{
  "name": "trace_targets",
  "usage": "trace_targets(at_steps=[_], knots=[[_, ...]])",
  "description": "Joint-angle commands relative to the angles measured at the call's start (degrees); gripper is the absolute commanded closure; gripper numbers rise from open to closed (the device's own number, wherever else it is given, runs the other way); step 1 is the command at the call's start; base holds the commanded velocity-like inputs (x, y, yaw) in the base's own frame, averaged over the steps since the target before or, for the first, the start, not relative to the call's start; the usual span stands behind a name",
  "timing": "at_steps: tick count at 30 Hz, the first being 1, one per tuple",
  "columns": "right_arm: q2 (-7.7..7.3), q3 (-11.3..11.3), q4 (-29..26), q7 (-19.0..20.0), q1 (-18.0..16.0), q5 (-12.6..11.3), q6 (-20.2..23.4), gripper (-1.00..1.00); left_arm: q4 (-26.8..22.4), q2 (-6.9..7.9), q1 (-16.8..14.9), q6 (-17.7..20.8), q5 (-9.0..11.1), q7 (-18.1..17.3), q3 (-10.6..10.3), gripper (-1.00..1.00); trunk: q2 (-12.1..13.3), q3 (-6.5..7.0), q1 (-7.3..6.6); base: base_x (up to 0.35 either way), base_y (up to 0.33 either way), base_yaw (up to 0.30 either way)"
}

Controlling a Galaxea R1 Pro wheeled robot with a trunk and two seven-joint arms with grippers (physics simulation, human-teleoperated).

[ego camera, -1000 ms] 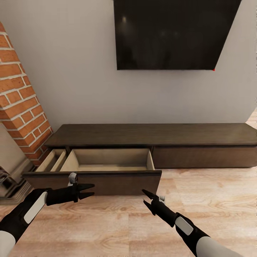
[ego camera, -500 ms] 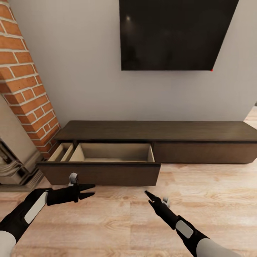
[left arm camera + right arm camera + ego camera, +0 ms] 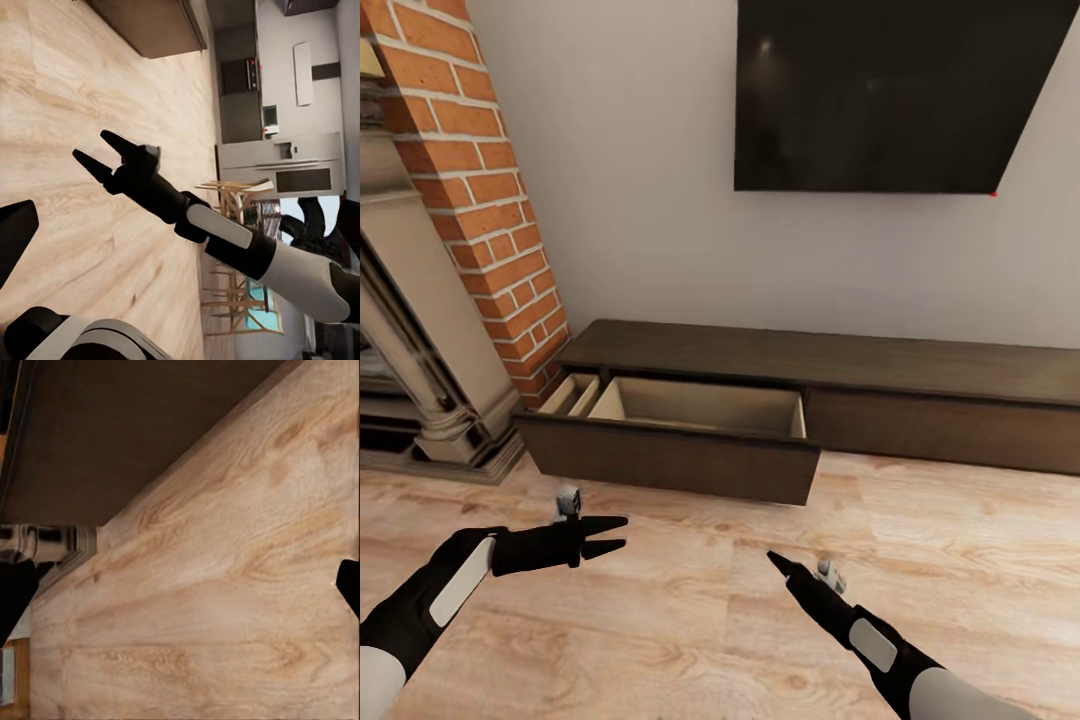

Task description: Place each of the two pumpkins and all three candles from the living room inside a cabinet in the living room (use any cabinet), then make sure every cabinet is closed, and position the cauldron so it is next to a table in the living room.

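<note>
Head view: cabinet (image 3: pixel 780 400) drawer open, empty

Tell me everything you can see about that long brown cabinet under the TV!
The cabinet is a long, low, dark-brown wooden unit standing on the wood floor against the grey wall, below the black TV. Its left end sits beside the brick column. The left drawer is pulled out, showing a pale wood inside with a narrow side compartment; no contents are visible from this angle. The right front is shut. Neither gripper touches it.
</note>
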Motion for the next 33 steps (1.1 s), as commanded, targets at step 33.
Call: trace_targets(at_steps=[33], knots=[[0.02,7.18,-18.84,-19.88,-0.81,22.06,0.35,-1.00,0.15,1.06,-0.07,0.12,-0.08,-0.11,0.90,-1.00,-0.02,-1.14,-0.03,-0.225,-0.268,0.246]])
